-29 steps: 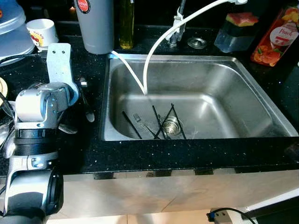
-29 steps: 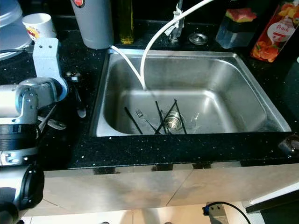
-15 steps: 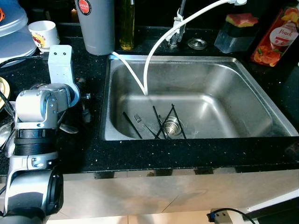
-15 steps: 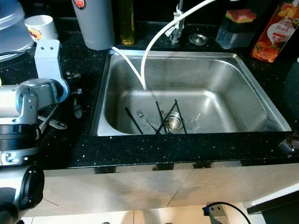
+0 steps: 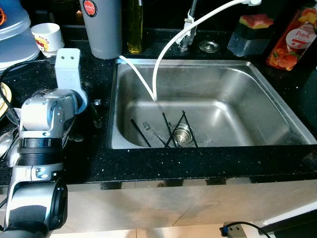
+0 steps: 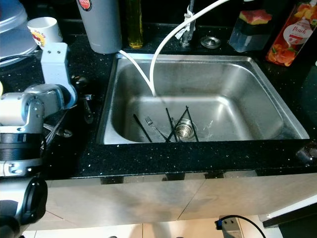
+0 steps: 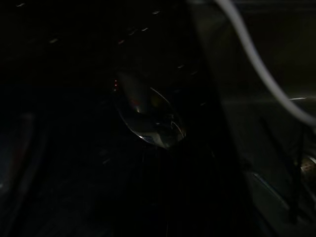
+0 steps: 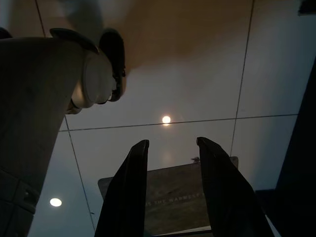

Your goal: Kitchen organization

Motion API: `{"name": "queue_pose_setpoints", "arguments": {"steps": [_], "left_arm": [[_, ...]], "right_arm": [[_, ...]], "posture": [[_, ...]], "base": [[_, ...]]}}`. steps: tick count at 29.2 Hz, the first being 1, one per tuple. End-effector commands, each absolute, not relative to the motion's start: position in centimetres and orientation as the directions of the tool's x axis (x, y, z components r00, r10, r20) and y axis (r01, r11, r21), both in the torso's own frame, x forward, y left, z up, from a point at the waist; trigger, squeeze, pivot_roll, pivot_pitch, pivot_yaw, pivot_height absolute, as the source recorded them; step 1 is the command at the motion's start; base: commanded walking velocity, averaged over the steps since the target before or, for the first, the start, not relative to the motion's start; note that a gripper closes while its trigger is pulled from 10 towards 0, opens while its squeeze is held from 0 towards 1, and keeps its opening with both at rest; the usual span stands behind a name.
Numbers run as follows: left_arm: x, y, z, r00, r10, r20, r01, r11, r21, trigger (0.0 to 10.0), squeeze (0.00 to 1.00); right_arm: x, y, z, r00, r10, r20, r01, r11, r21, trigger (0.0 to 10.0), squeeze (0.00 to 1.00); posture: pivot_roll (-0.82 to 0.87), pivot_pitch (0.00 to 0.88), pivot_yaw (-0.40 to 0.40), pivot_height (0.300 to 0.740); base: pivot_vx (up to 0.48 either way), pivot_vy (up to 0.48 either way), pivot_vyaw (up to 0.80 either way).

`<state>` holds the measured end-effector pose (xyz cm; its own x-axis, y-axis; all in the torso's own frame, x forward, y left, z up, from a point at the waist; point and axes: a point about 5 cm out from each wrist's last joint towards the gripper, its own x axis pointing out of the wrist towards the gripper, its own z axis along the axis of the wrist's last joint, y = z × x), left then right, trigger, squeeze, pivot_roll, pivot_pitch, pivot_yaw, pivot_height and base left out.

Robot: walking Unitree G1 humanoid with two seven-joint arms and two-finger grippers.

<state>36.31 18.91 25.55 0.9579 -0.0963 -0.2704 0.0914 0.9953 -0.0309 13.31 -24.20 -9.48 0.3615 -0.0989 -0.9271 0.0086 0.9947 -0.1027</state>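
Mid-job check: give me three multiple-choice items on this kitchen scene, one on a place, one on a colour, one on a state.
1. Where does the fork lie?
A. in the sink near the drain
B. on the counter by the cup
C. in the grey tumbler

2. What colour is the hose that runs into the sink?
A. black
B. white
C. green

3. How do the right tool fingers stand?
A. shut on a spoon
B. open, holding nothing
C. shut on the hose

Answers: 1 A, the fork rests on the basin floor beside the drain. 2 B, the hose is white against the steel. 3 B, the right wrist view shows a gap between the fingers, above tiled floor.
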Motion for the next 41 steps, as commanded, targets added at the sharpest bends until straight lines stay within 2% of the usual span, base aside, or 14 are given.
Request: {"name": "queue_pose_setpoints", "arguments": {"steps": [1, 7, 12, 30, 36, 41], "left_arm": [[36.3, 18.1, 26.6, 0.968, -0.135, -0.211, 0.133, 0.991, -0.023, 0.0, 0.00], [36.1, 17.6, 29.0, 0.981, -0.176, -0.077, 0.176, 0.984, -0.009, 0.0, 0.00], [35.9, 17.2, 30.0, 0.976, -0.216, -0.023, 0.216, 0.976, -0.018, 0.0, 0.00], [35.3, 15.7, 30.5, 0.943, -0.332, 0.030, 0.333, 0.942, -0.041, 0.0, 0.00], [33.8, 14.4, 32.8, 0.856, -0.468, 0.219, 0.486, 0.873, -0.036, 0.0, 0.00], [33.0, 14.1, 33.8, 0.798, -0.520, 0.305, 0.560, 0.826, -0.056, 0.0, 0.00]], "right_arm": [[12.9, -24.1, -9.6, 0.355, -0.101, -0.929, 0.033, 0.995, -0.096, 10.0, 0.00], [13.0, -23.8, -9.7, 0.357, -0.097, -0.929, 0.035, 0.995, -0.090, 10.0, 0.00], [13.0, -23.7, -9.7, 0.357, -0.095, -0.929, 0.036, 0.995, -0.088, 10.0, 0.00], [13.0, -23.8, -9.7, 0.354, -0.097, -0.930, 0.032, 0.995, -0.092, 10.0, 0.00], [12.9, -23.8, -9.7, 0.353, -0.096, -0.931, 0.032, 0.995, -0.091, 10.0, 0.00], [12.9, -23.7, -9.8, 0.353, -0.096, -0.931, 0.034, 0.995, -0.089, 10.0, 0.00]], "posture": [[0.08, 0.111, -0.020, 0.740], [0.08, 0.108, -0.018, 0.740], [0.08, 0.106, -0.020, 0.740], [0.08, 0.105, -0.026, 0.740], [0.08, 0.106, -0.027, 0.740], [0.08, 0.106, -0.026, 0.740]], "base": [[0.000, 0.000, 0.00], [0.000, 0.000, 0.00], [0.000, 0.000, 0.00], [0.000, 0.000, 0.00], [0.000, 0.000, 0.00], [0.000, 0.000, 0.00]]}}
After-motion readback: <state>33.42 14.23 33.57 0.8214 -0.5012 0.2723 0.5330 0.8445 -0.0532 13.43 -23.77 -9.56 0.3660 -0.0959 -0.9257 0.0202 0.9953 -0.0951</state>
